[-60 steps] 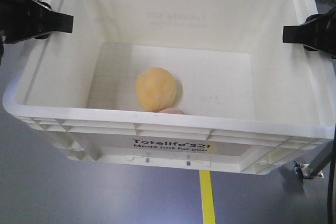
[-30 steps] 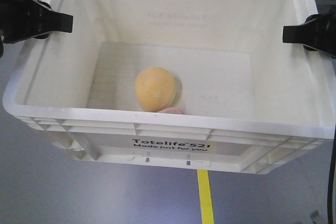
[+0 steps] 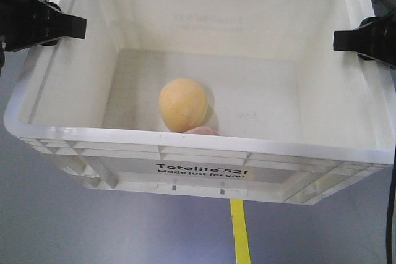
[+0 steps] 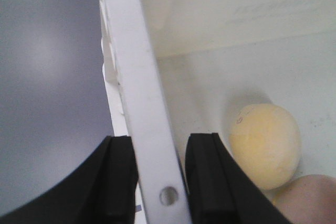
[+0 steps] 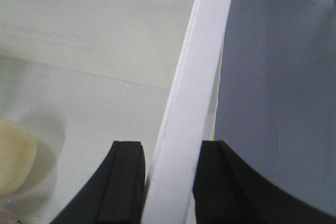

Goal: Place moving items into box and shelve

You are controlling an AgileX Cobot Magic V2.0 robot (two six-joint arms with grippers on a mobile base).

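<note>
The box, a large white crate printed "Totelife 521", fills the front view and hangs above the floor. On its bottom lie the moving items: a pale yellow-orange lump and a pinkish one, mostly hidden behind the near wall. My left gripper is shut on the left rim, one finger on each side of the wall. My right gripper clamps the right rim the same way. The left wrist view shows both lumps, yellow and pink.
Grey floor lies under the box on all sides. A yellow floor line runs out from beneath the near wall. A black cable hangs at the right edge.
The box and both grippers hold the same place in view. The yellow floor line has slid slightly left, and a small stand at the bottom right has left the frame.
</note>
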